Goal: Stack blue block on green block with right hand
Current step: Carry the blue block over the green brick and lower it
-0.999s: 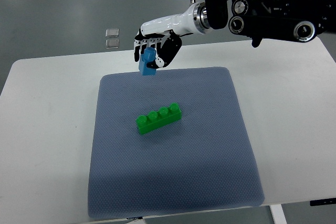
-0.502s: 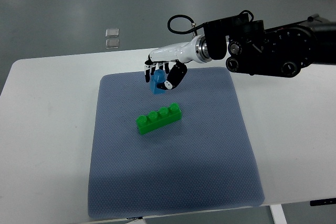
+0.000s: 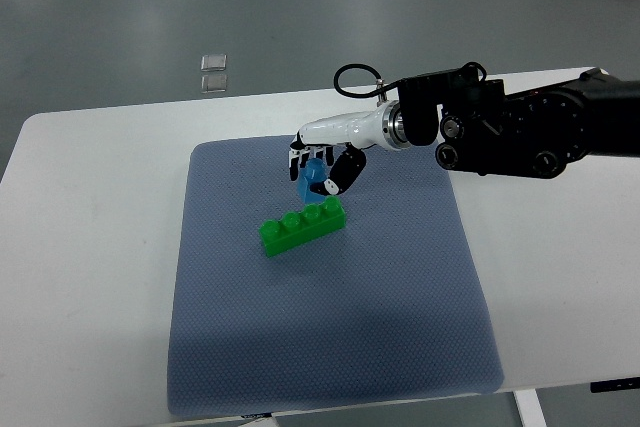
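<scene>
1. Far left, bare white table (image 3: 90, 247), and no left arm anywhere in shot. The grey-blue mat (image 3: 330, 347) covers the middle of the table and carries all the action.
2. On the mat lies the green block (image 3: 303, 227), a long brick with four studs in a row, angled so its right end sits further from the camera. All four studs look bare, so nothing is seated on it yet.
3. Just behind its right half hangs the blue block (image 3: 314, 178), gripped in the fingers (image 3: 343, 171) of the right hand (image 3: 325, 159). Fingers are curled closed around it, dark tips wrapping its right side, white knuckles over the top. It looks close to the green one but not touching; from this steep angle I can't be sure of the gap.
4. Right of that, the white forearm runs into the bulky black arm (image 3: 520, 132) coming in from the right edge.
5. The risks, as I judge them:
   - the blue block appears tilted in the grip, so it could meet the studs crooked and fail to seat.
   - the green block lies loose on the mat, so an off-centre push could skid or tip it.
   - the fingertips reach low beside the blue block and could catch the green one first.
</scene>
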Robot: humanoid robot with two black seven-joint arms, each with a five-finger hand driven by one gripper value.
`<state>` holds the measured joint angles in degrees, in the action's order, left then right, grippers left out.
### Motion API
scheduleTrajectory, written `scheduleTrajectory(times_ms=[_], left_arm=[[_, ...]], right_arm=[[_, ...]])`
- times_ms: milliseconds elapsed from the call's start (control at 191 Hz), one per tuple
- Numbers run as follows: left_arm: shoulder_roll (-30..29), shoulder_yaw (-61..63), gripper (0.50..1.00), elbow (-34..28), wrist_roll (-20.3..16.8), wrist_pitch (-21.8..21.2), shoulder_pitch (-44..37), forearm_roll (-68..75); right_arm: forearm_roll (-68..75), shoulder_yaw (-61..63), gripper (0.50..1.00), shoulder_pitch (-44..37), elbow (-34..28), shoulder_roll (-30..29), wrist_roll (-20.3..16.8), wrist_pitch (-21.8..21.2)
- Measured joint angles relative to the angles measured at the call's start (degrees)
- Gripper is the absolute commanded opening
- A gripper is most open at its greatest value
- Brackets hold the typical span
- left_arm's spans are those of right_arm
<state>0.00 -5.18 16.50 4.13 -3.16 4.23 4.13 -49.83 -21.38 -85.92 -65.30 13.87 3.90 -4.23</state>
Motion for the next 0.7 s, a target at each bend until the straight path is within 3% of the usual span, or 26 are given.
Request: scheduleTrajectory(times_ms=[701], left_arm=[[0.00, -0.01, 1.000, -0.13, 0.00, 0.00, -0.01, 0.00]], right_arm=[[-1.18, 0.57, 0.594, 3.35, 0.35, -0.86, 2.20, 2.39]])
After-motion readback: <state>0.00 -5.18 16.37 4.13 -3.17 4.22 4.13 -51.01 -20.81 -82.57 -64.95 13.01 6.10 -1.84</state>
